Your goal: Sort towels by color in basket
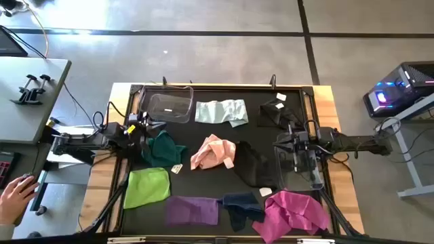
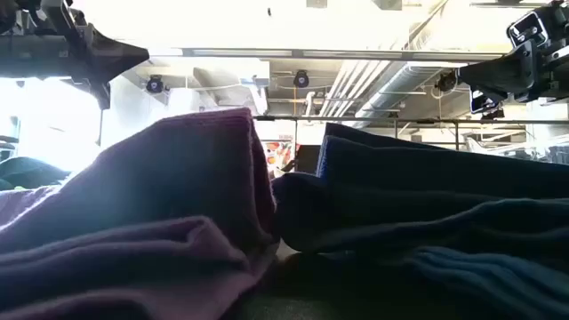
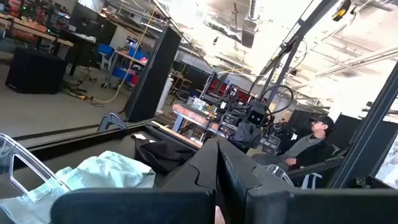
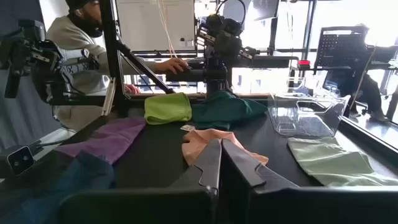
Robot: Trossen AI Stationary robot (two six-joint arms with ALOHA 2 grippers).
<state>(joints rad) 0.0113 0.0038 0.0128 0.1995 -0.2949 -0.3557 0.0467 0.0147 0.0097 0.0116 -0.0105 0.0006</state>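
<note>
Several towels lie flat on the black mat: mint (image 1: 220, 112), black (image 1: 273, 112), dark teal (image 1: 163, 148), peach-pink (image 1: 213, 152), a second black one (image 1: 254, 166), lime green (image 1: 148, 186), purple (image 1: 192, 209), navy (image 1: 241, 207) and magenta (image 1: 295, 211). A clear basket (image 1: 168, 107) stands at the far left. Another clear basket (image 1: 303, 166) is on the right, below the right arm. My left gripper (image 1: 146, 127) hovers shut above the teal towel's far edge. My right gripper (image 1: 279, 144) hovers shut, pointing toward the peach-pink towel (image 4: 214, 140). Neither gripper holds anything.
A metal frame (image 1: 224, 87) borders the mat. A person's hand (image 1: 17, 193) rests off the table's left side, and another person sits beyond the right side (image 3: 311, 146). The purple towel (image 2: 160, 222) and the navy towel (image 2: 427, 213) fill the low view.
</note>
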